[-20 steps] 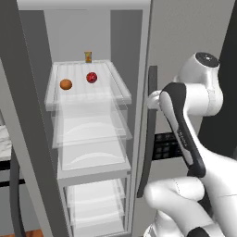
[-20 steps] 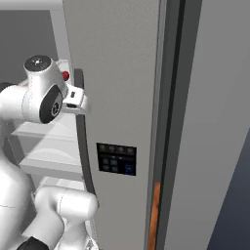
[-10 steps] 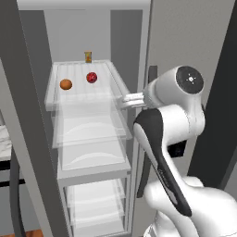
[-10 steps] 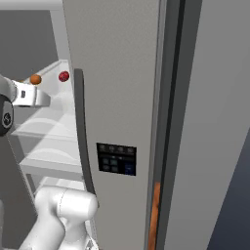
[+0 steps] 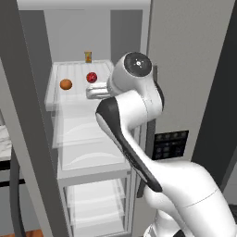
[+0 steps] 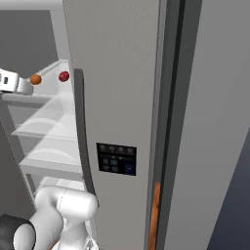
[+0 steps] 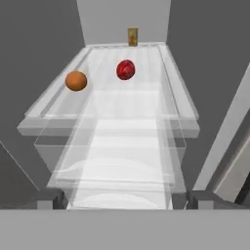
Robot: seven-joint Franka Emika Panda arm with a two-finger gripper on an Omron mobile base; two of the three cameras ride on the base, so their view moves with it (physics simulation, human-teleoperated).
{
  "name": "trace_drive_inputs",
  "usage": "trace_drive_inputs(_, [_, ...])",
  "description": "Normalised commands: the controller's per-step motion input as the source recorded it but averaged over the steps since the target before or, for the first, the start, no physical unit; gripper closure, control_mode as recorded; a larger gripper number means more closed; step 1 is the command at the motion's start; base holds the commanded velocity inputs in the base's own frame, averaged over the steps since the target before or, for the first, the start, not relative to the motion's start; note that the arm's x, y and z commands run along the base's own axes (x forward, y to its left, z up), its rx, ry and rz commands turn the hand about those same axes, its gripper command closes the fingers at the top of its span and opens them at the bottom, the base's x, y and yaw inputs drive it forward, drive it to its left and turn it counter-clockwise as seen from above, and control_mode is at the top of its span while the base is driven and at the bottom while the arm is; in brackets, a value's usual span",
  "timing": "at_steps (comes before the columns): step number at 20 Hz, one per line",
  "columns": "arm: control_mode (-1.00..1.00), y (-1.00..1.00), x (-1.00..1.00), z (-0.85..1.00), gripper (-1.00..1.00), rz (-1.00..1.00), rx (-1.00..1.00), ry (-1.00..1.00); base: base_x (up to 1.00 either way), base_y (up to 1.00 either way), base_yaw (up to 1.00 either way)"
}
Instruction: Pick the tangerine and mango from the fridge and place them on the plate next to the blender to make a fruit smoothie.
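Tangerine (image 7: 76, 80) ahead-left of gripper (image 7: 126, 199) (apart); mango (image 7: 125, 69) beyond

Flat, even rendered light; soft, slightly blurry.

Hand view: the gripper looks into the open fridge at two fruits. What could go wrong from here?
1. The tangerine and mango are round and lie loose on the glass shelf; a nudge may roll them away.
2. The small jar stands behind the mango; reaching too deep could knock it.
3. The open gripper is far from both fruits.
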Motion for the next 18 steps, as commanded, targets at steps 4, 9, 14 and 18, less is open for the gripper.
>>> trace_drive_inputs(4, [-1.0,-0.03,1.0,0.0,-1.0,-0.02,0.0,0.36,0.0,0.0,0.0])
trace_drive_inputs(9, [-1.0,-0.06,0.53,-0.15,-1.0,0.0,0.0,0.21,0.0,0.0,0.0])
trace_drive_inputs(14, [-1.0,0.0,0.16,-0.44,-1.0,0.0,0.01,0.0,0.0,0.0,0.0])
trace_drive_inputs(18, [-1.0,0.0,0.45,-0.64,-1.0,0.0,0.0,0.0,0.0,0.0,0.0])
